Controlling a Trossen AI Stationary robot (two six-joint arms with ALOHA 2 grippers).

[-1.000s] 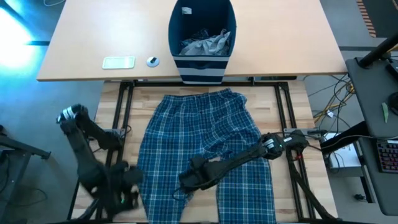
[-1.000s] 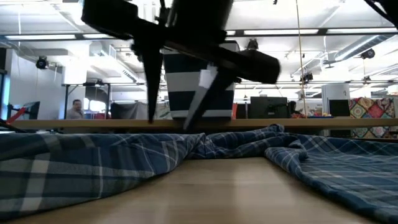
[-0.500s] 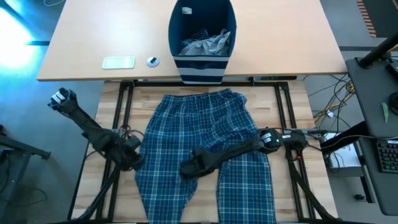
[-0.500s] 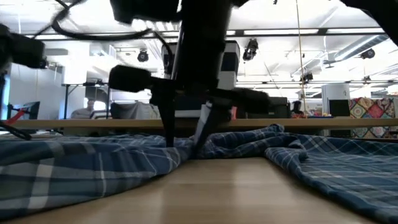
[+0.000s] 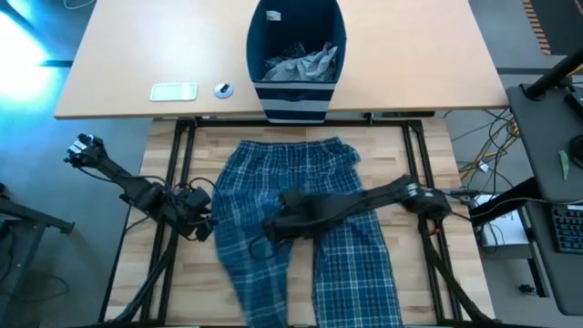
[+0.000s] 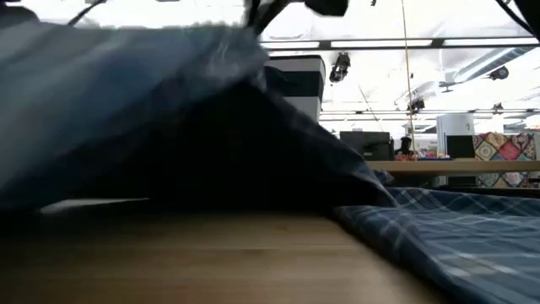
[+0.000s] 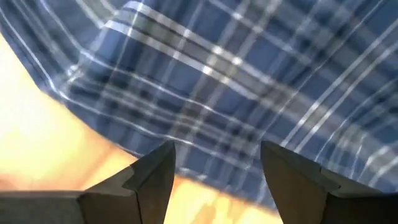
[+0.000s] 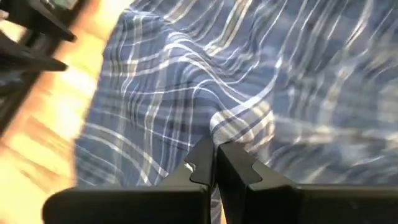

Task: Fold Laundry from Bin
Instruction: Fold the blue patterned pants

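Two dark jointed arms, black cables attached.

low view: trousers blurred, hide arms | bin contents unclear

Light wooden surface with slatted top on black metal frame. Behind it, second pale surface, carrying flat pale phone-like object and small round object. Grey floor around. Blue glow at far left corner. On right, dark desk, keyboard, loose cables. Low view: large hall, white ceiling with strip lights, monitors, colourful patchwork quilt at far right.
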